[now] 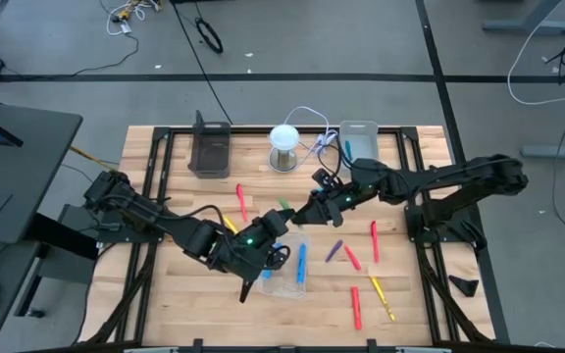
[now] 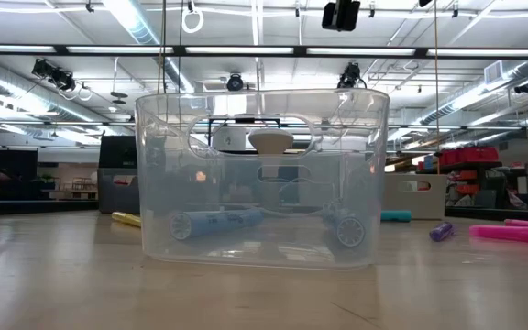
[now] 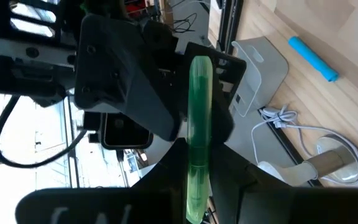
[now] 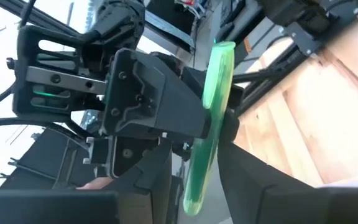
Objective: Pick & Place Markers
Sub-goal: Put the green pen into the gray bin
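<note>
A green marker (image 3: 199, 118) hangs in the air above the middle of the table, between my two grippers, which face each other. My left gripper (image 3: 197, 171), reaching in from the table's left, is shut on it. My right gripper (image 4: 201, 177), coming from the table's right, is open with a finger close on either side of the same marker (image 4: 211, 106). In the high view the marker (image 1: 284, 205) shows as a small green spot between the two hands. Other markers lie on the wood: red (image 1: 241, 201), purple (image 1: 334, 250), yellow (image 1: 382, 296). Two blue markers lie inside the clear tray (image 1: 281, 282). My left gripper pinches the green marker's near part (image 3: 196, 186) between its two fingers. The fingers come about level from the table's left and lie across the marker. The marker is lifted clear of the table, its free end (image 3: 201, 65) reaching toward my right gripper. My right gripper stands with a finger (image 4: 253, 174) on each side of the marker's lower part (image 4: 197, 168); I cannot tell whether the fingers touch it.
The clear tray (image 2: 259, 119) fills the low view, with two blue markers (image 2: 216, 221) in it. A black tray (image 1: 210, 149), a white round lamp-like thing (image 1: 284, 140) with a cable and a grey tray (image 1: 359, 132) stand along the far edge.
</note>
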You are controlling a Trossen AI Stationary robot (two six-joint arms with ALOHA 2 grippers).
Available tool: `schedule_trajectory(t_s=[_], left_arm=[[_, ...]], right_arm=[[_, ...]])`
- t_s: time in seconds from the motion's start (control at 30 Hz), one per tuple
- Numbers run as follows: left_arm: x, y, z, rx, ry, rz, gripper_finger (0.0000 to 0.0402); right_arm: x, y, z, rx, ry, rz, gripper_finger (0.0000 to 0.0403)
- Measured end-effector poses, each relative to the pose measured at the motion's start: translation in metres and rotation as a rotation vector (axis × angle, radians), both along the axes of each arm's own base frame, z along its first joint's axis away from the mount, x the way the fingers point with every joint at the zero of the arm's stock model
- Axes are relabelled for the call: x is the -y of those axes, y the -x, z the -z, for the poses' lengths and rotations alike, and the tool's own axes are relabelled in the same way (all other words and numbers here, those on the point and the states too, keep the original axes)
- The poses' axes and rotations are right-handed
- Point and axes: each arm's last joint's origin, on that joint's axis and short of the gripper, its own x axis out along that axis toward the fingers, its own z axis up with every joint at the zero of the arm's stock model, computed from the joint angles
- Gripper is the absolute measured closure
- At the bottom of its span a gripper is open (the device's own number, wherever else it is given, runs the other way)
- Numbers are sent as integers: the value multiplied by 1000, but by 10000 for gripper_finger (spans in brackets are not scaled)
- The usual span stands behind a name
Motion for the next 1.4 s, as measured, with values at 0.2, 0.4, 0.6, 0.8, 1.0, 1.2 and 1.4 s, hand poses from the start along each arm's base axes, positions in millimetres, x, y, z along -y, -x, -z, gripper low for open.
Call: schedule_trajectory(t_s=[0.2, 0.4, 0.6, 0.8, 1.0, 1.2, 1.4], left_arm=[[-2, 0, 0, -3, -13, -25, 357], [-2, 0, 1, -9, -18, -27, 355], [-2, 0, 1, -11, -7, -8, 356], [-3, 0, 1, -23, -19, -12, 353], [-3, 1, 0, 20, -4, -58, 332], [0, 2, 1, 134, 121, -94, 288], [2, 6, 5, 186, 209, -120, 263]], right_arm=[[-1, -4, 3, -4, -20, -18, 273], [-2, -3, 3, -20, -41, -53, 274], [-1, -3, 3, -20, -38, -37, 320], [0, -4, 5, -19, -22, -19, 381], [1, -3, 4, 5, 21, 8, 381], [10, 8, -1, -25, 105, 111, 381], [26, 29, -5, -132, 212, 284, 381]])
